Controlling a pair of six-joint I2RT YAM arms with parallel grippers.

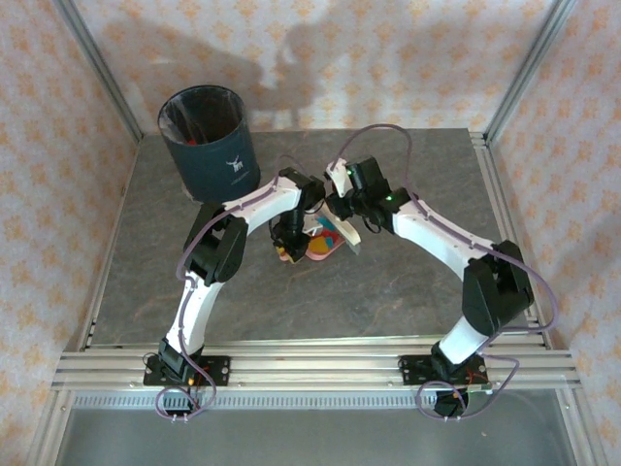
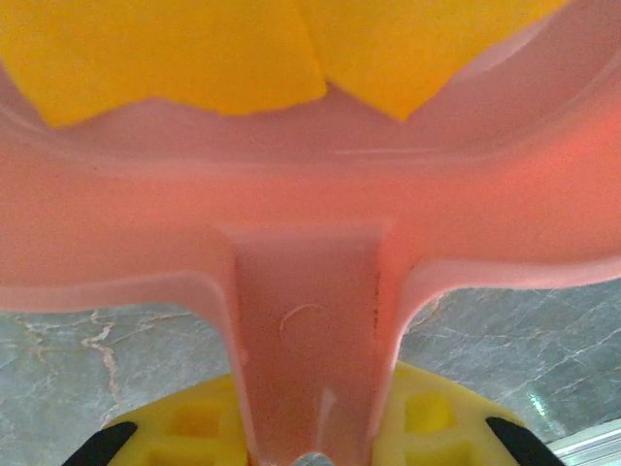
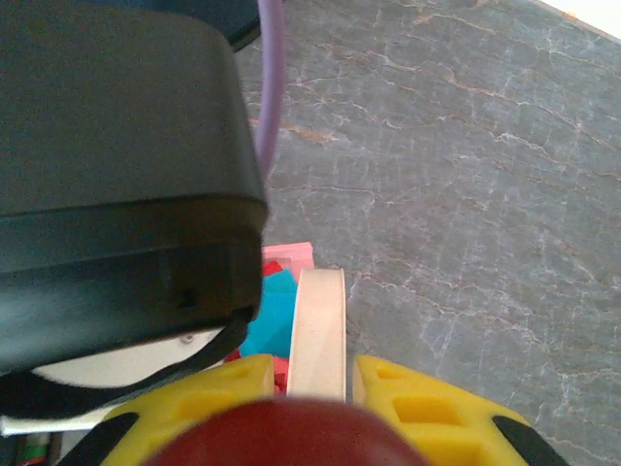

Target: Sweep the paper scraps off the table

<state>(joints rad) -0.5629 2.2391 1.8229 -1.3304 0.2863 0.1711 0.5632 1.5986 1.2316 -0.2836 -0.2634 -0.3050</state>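
1. A robotics lab test cell: two white-and-black robot arms (image 1: pixel 432 231) bolted to silver aluminium rails (image 1: pixel 310 369).
2. Peach flower-patterned backdrop walls (image 1: pixel 388 58) on metal posts box in the dark grey marbled counter (image 1: pixel 388 291).

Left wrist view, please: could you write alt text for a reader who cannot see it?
The left pincer grips the handle of a pink dustpan holding yellow-orange paper scraps; the grey marbled table shows beneath.

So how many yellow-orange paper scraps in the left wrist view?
2 yellow-orange paper scraps in the pink plastic dustpan: one upper left, one upper right, edges meeting. More may be hidden beyond the frame.
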